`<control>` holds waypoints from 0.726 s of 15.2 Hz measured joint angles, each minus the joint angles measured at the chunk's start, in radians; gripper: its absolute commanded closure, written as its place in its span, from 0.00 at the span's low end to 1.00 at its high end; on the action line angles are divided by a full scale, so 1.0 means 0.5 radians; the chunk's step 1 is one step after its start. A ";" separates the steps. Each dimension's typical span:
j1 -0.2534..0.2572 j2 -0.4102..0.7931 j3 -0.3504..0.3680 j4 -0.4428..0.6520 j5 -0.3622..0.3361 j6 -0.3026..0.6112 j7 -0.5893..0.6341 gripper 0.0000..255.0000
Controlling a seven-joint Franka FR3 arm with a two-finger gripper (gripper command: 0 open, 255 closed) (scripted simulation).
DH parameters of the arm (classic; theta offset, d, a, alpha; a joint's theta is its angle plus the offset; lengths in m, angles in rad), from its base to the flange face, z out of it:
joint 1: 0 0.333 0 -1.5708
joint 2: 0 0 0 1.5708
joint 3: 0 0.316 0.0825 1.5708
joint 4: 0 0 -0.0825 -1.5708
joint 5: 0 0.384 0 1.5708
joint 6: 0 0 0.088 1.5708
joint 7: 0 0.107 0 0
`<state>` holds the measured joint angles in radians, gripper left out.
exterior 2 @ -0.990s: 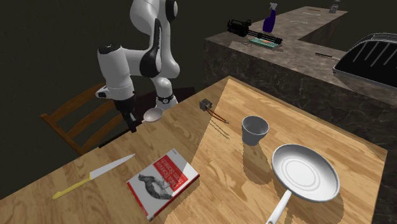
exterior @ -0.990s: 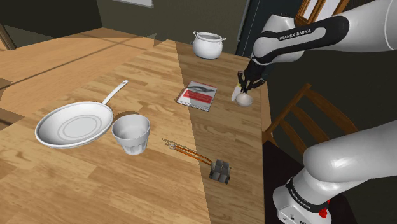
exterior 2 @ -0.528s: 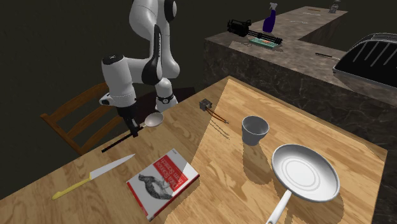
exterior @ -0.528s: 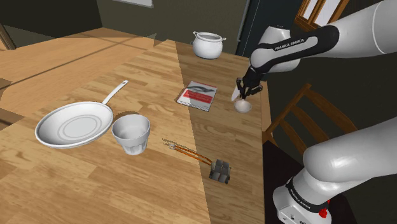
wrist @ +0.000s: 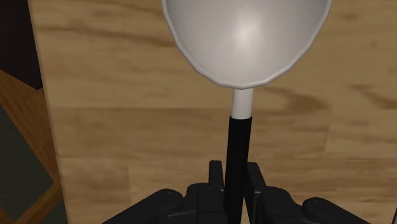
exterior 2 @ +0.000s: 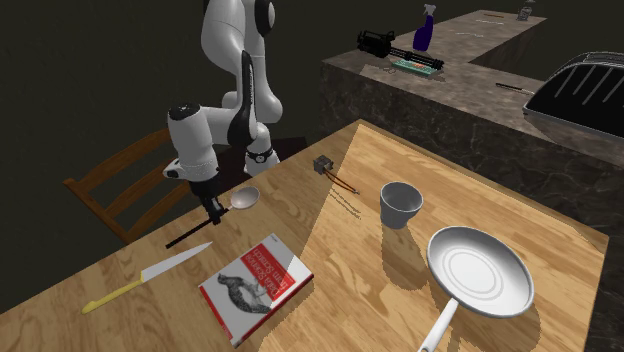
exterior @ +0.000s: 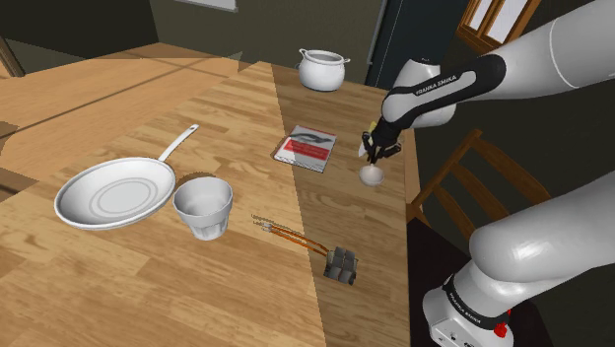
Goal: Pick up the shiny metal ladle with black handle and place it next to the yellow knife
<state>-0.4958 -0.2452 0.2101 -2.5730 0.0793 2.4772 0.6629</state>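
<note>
On the table (exterior: 148, 286), by the shoulder view: at left a pan (exterior: 115, 194), just right of it a cup (exterior: 203, 207). Right of the cup and nearer the front, a small block (exterior: 341, 264) with wires (exterior: 286, 233) reaching toward the cup. Farther back a book (exterior: 306, 148), and behind it a pot (exterior: 322, 70) at the far edge. Right of the book, by the table's edge, a ladle (exterior: 372, 175) clasped at its handle in the gripper (exterior: 374, 153) (on the table or just above it, cannot tell). Beyond that edge, a chair (exterior: 473, 177). By the second exterior view: a knife (exterior 2: 150, 272) left of the book, the ladle behind it and apart; behind the table, a counter (exterior 2: 460, 110).
</note>
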 measured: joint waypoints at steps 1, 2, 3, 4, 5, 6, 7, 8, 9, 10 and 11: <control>-0.001 0.016 0.001 -0.014 -0.002 0.029 0.000 1.00; -0.002 0.038 0.005 -0.026 -0.006 0.063 0.005 1.00; -0.003 0.049 0.005 -0.028 -0.008 0.077 0.006 1.00; -0.004 0.056 0.006 -0.029 -0.009 0.086 0.006 1.00; -0.004 0.058 0.006 -0.032 -0.010 0.090 0.007 1.00; -0.004 0.060 0.006 -0.033 -0.010 0.093 0.006 1.00; -0.004 0.060 0.006 -0.033 -0.010 0.094 0.006 1.00; -0.004 0.060 0.006 -0.034 -0.010 0.095 0.006 1.00; -0.004 0.060 0.006 -0.034 -0.010 0.095 0.006 1.00; -0.004 0.061 0.006 -0.034 -0.010 0.096 0.006 0.00; -0.004 0.061 0.006 -0.034 -0.010 0.096 0.006 0.00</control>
<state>-0.4980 -0.2149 0.2132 -2.5901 0.0744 2.5250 0.6661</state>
